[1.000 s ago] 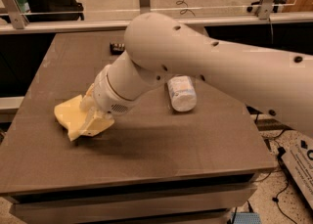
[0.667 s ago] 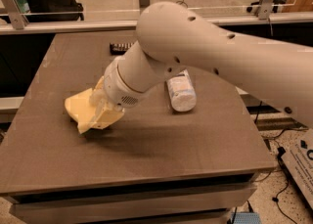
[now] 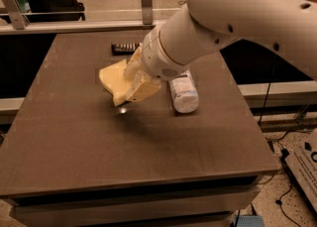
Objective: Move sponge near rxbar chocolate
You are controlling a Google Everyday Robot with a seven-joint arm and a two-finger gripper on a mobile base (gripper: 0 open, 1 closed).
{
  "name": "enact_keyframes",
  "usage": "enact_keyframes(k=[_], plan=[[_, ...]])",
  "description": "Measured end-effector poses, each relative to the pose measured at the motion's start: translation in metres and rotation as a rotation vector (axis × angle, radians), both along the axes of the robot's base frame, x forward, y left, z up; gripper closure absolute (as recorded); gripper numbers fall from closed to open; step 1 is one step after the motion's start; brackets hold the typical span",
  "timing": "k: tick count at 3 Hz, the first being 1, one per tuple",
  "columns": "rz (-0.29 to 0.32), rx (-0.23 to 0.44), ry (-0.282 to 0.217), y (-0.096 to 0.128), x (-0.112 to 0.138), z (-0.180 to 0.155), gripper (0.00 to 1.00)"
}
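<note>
One sponge [image 3: 113, 76], one rxbar chocolate [image 3: 124, 48], one gripper [image 3: 134, 83], one bottle [image 3: 183, 93] on table [image 3: 74, 146]
Sponge prob soft, light foam, squashes under pressure, so pinch across a thick edge; looks lifted just off table, near rxbar chocolate but apart. Gripper over mid-table, jaws clamped on sponge's right edge; bottle lies on its side to the right

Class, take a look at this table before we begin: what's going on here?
The robot's one arm reaches in from the right. Its gripper is clamped on the pale yellow sponge and appears to hold it slightly above the brown table, near the middle. The rxbar chocolate lies flat by the far edge, just beyond the sponge. A plastic bottle lies on its side to the right of the gripper. The sponge is not yet set down.
</note>
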State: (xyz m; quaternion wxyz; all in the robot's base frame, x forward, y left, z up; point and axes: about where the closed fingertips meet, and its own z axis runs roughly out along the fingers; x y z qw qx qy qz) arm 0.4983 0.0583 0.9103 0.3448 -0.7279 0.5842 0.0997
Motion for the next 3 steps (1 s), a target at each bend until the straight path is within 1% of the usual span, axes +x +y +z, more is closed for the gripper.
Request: enact_keyframes(k=[1,2,3], plan=[[0.000,0.000,0.000,0.000,0.000,0.000,1.00],[-0.015,-0.025,-0.010,-0.011,0.007,0.002,1.00],[-0.065,-0.063,-0.031,-0.045,0.032,0.008,1.00]])
